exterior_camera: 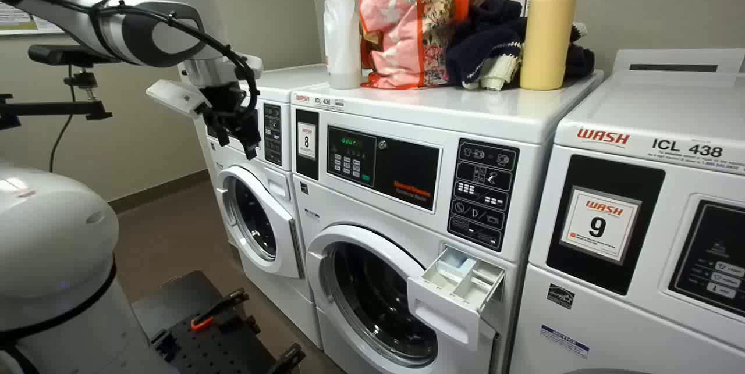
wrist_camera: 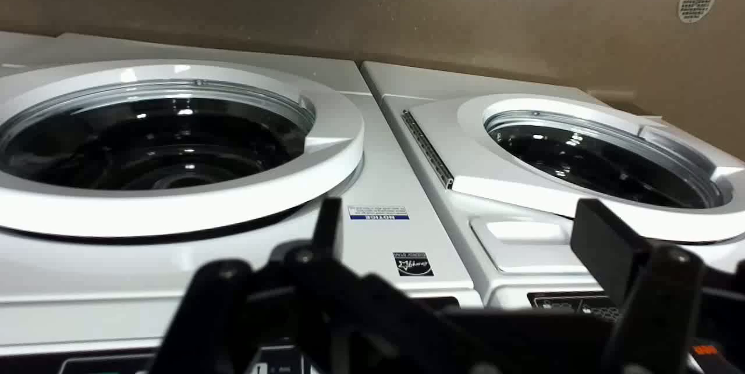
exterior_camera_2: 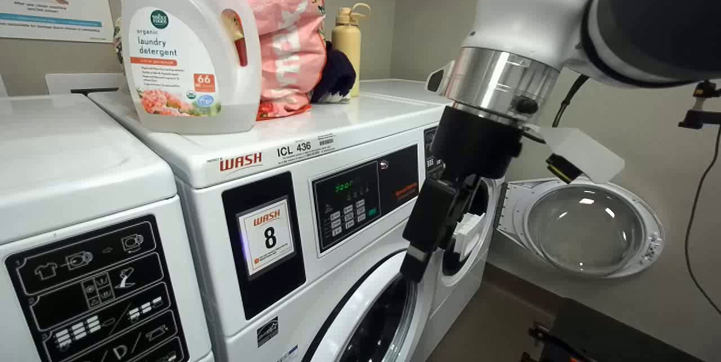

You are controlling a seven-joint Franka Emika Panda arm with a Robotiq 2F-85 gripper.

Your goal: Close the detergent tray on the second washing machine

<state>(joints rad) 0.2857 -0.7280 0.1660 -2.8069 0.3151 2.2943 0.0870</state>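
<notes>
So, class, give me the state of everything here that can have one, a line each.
Detergent tray, pulled open
Hand, open
Machine 8, powered
Display, lit green
Machine 8's door, swung to, latching unclear
Neighbouring tray, shut
Neighbouring door, swung to, latching unclear
Clear-bowled door, wide open
Detergent bottle, upright
Tan bottle, upright, lid on
Floral bag, upright

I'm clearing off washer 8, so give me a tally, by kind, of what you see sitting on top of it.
Bottles: 2 (detergent bottle, yellow bottle)
Bags: 1 (flowered bag)
Cloth heaps: 1 (dark heap, pieces not countable)
Total on washer 8: 4
</notes>
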